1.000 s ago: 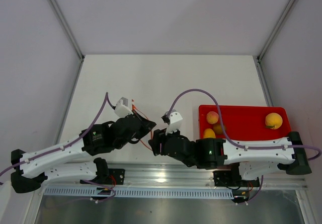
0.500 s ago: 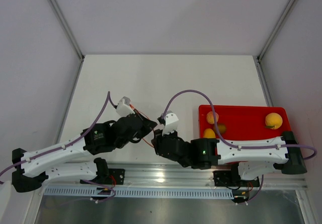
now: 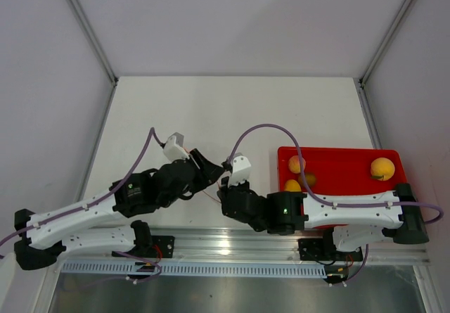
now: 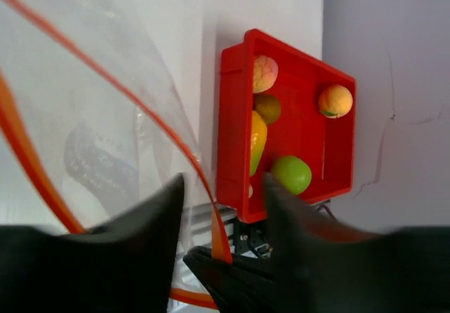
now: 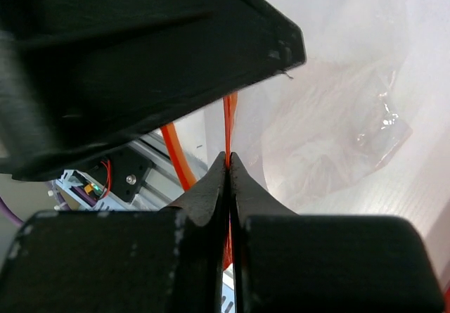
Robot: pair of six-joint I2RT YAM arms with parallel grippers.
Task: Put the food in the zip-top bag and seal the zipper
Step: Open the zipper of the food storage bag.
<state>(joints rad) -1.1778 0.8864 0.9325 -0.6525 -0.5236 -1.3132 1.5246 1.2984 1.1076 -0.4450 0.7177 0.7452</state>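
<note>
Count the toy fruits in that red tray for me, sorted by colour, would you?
Pinkish peach: 1
Brown fruit: 1
Yellow mango: 1
Green apple: 1
Orange: 1
Total: 5 fruits, all lying in the red tray.

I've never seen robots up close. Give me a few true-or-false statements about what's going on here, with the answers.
1. The right gripper pinches the orange zipper of the clear bag. True.
2. The food is already inside the bag. False: the fruit in view lies in the red tray.
3. A green apple sits in the tray. True.
4. The two arms work at opposite table edges. False: the left gripper and the right one meet at the bag.
</note>
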